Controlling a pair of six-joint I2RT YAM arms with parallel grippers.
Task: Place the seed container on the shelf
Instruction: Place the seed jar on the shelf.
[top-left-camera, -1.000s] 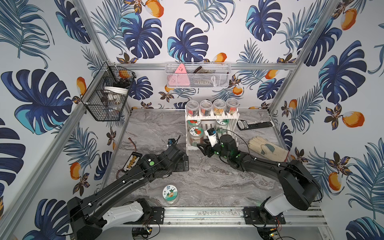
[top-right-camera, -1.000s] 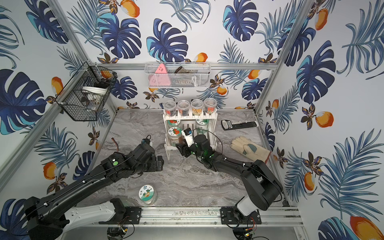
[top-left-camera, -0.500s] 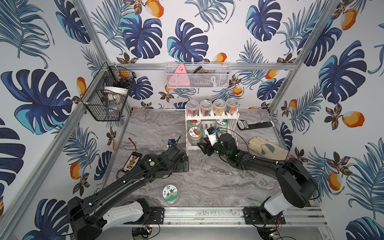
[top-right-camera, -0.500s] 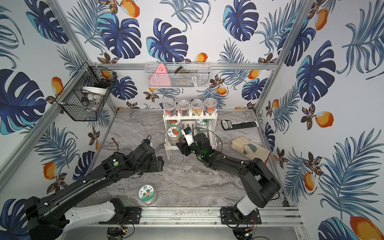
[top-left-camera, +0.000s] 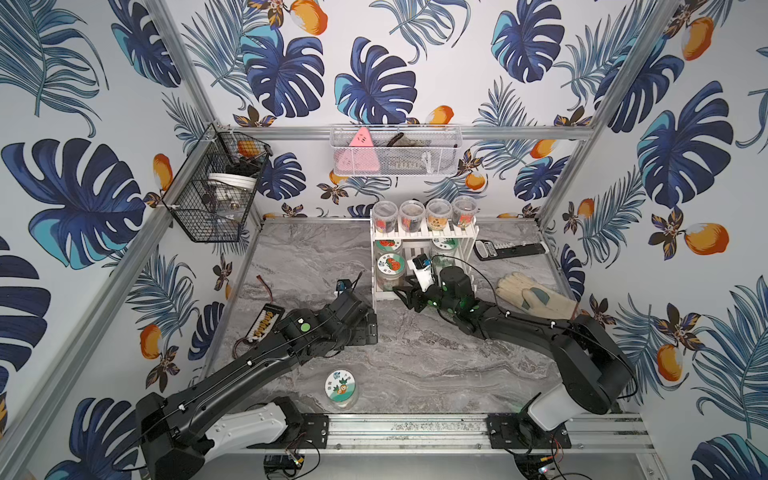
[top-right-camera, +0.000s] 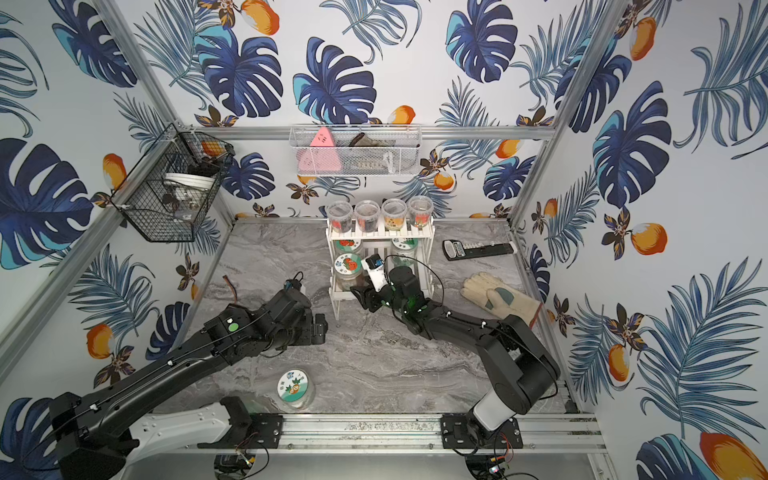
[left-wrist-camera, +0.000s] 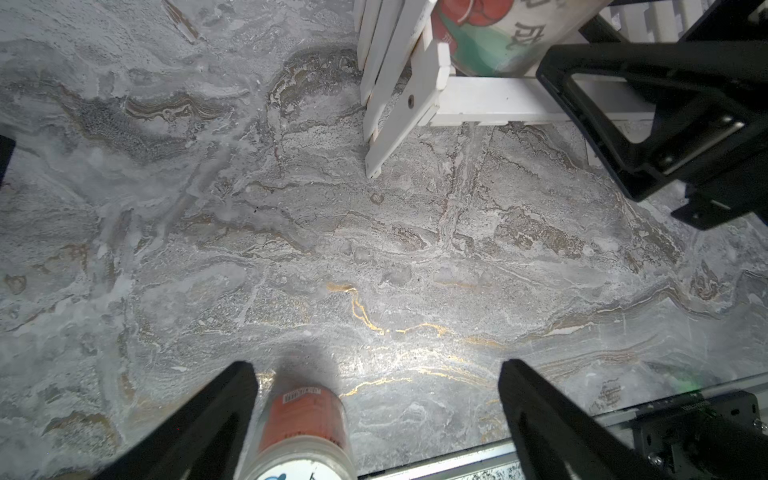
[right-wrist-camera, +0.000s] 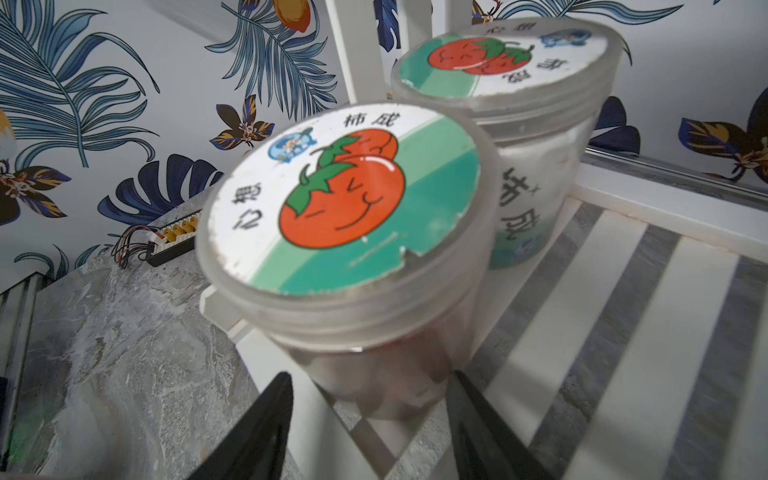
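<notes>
Right gripper (right-wrist-camera: 370, 376) holds seed container (right-wrist-camera: 345, 232) near upright, lid up.

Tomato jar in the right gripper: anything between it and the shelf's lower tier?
Nothing visible: the jar, held in the right gripper, is already at the lower tier's front edge. A second jar stands close behind it and would likely block a deeper push.

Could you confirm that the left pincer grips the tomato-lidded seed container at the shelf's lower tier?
No, the right pincer grips the tomato-lidded seed container at the shelf's lower tier; the right wrist view shows it. The left pincer hangs open.
</notes>
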